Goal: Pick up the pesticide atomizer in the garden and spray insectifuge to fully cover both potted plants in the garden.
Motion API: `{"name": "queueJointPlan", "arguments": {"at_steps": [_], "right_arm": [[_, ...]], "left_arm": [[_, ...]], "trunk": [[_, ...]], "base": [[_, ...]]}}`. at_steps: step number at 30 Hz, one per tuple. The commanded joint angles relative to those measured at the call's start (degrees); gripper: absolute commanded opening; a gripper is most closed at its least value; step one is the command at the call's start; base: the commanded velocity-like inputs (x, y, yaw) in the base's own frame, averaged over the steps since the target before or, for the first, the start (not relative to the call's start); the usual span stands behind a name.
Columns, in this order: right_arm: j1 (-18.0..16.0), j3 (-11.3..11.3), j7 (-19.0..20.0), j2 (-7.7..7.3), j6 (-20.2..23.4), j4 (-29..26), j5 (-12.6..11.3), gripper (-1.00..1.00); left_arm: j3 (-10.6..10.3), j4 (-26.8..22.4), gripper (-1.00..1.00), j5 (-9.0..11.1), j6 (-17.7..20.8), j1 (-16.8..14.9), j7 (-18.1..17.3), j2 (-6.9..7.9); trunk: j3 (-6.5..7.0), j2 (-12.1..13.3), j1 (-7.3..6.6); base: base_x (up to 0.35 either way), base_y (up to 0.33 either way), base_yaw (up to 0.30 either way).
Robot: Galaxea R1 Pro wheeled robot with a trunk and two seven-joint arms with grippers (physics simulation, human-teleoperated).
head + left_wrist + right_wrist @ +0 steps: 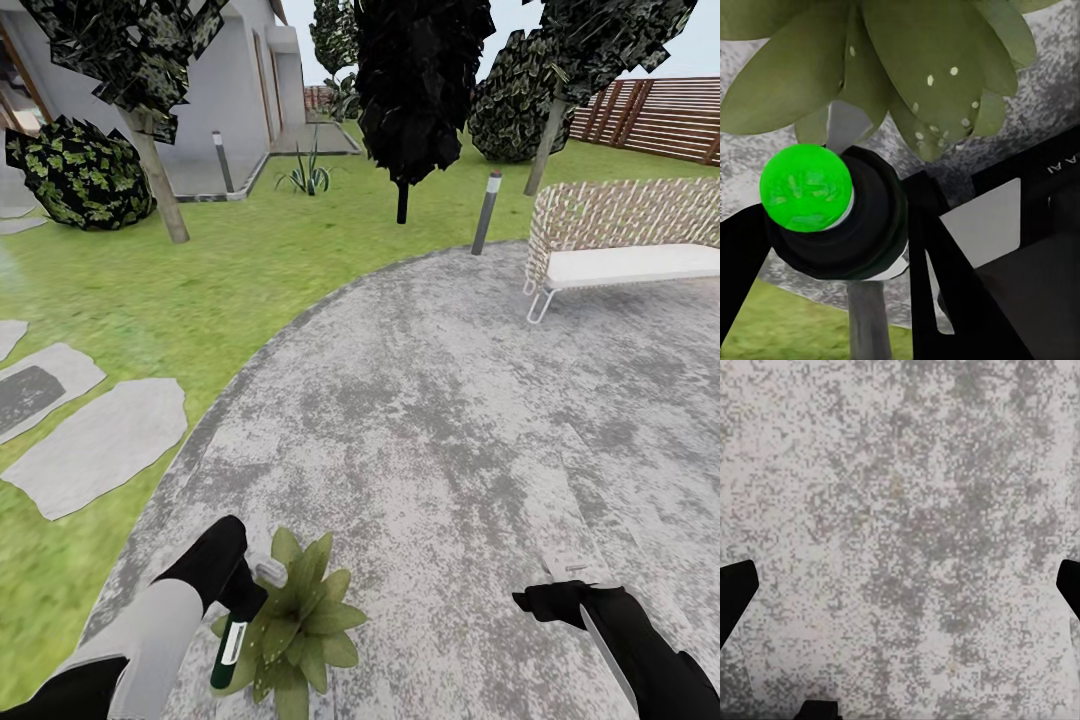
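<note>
The left gripper (243, 590), jaws clamped on the pesticide atomizer (229, 645), holds its pale spray head just beside a potted plant (295, 625) on the gravel patio (450, 420), apparently to coat the leaves. The right gripper (545, 598) hangs spread wide, holding nothing. Beyond stands a white wicker seat (620, 245).

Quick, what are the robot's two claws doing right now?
Left gripper: shut on the pesticide atomizer, beside a potted plant.
Right gripper: open, holding nothing, above the gravel patio.
</note>
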Motion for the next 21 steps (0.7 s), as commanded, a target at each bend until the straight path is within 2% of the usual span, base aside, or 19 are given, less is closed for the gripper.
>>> {"name": "queueJointPlan", "arguments": {"at_steps": [1,14,21], "right_arm": [[0.0,-0.1,0.4,0.01,0.3,-0.1,0.3,1.0],[0.0,-0.1,0.4,0.01,0.3,-0.1,0.3,1.0],[0.0,-0.1,0.4,0.01,0.3,-0.1,0.3,1.0]], "left_arm": [[0.5,-0.1,-1.0,-0.6,0.2,-0.1,-0.5,-0.03],[0.5,-0.4,-1.0,-0.7,0.3,-0.6,-0.5,0.16],[0.5,-4.2,-1.0,-0.7,0.4,-1.3,-0.6,0.22]], "trunk": [[-0.05,0.0,-0.01],[-0.05,0.0,-0.01],[-0.05,0.0,-0.01]], "base": [[0.0,0.0,0.0],[0.0,0.0,0.0],[0.0,0.0,0.0]]}}
